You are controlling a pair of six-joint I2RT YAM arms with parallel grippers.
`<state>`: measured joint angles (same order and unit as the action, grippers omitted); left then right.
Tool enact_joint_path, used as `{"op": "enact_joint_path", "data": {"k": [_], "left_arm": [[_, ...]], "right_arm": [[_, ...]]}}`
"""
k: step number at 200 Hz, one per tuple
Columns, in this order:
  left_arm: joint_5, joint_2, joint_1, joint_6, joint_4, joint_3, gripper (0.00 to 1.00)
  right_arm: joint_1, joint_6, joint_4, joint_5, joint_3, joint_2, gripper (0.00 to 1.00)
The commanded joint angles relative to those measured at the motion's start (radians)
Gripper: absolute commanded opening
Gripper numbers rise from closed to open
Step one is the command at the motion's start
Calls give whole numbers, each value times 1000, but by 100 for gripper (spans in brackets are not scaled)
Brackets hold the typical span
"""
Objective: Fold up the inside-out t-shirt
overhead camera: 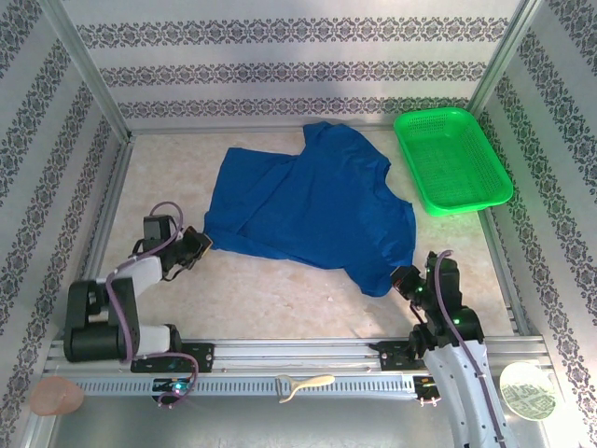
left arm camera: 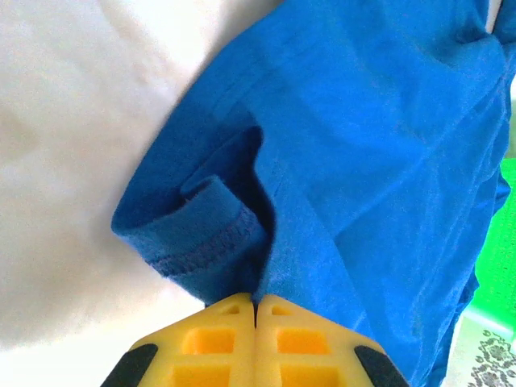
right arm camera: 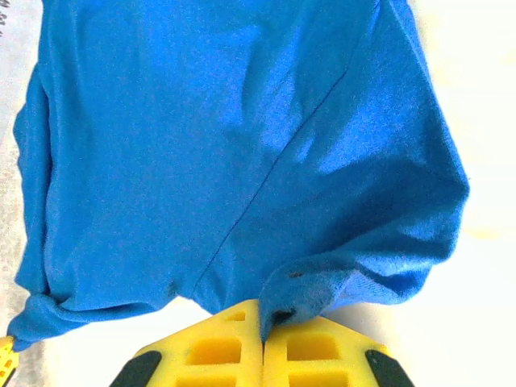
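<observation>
The inside-out t-shirt point(overhead camera: 308, 205), royal blue and wrinkled, lies spread over the middle of the table. My left gripper point(overhead camera: 200, 245) is shut on the shirt's near-left corner, where a stitched hem point(left arm camera: 197, 250) curls up just ahead of the yellow fingers point(left arm camera: 214, 339). My right gripper point(overhead camera: 403, 278) is shut on the shirt's near-right corner; in the right wrist view the cloth point(right arm camera: 242, 145) bunches into the closed jaws, and a seam runs diagonally across it.
A green mesh basket point(overhead camera: 452, 159) stands at the back right, close to the shirt's right sleeve. Patterned walls close the table on three sides. A metal rail point(overhead camera: 298, 353) runs along the near edge between the arm bases.
</observation>
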<state>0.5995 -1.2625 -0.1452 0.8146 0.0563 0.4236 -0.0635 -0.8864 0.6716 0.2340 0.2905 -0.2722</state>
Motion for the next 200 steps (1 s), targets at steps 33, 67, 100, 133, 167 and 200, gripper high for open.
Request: {"op": "enact_joint_path", "data": {"k": [33, 67, 100, 133, 167, 200], "left_arm": [[-62, 386, 1, -16, -344, -65, 44], [-107, 503, 1, -38, -476, 16, 82], [-142, 363, 1, -99, -450, 189, 90], [-127, 9, 2, -212, -384, 462, 90], [-141, -417, 17, -342, -418, 837, 76], [-170, -795, 54, -442, -570, 1257, 66]], "right_arm": [[-15, -10, 215, 39, 116, 69, 0], [-14, 9, 328, -5, 216, 75, 26], [-15, 27, 317, -78, 324, 28, 50], [-15, 101, 144, -83, 381, -139, 51], [-16, 98, -225, 7, 328, -419, 50], [-39, 65, -483, 0, 292, -674, 47]]}}
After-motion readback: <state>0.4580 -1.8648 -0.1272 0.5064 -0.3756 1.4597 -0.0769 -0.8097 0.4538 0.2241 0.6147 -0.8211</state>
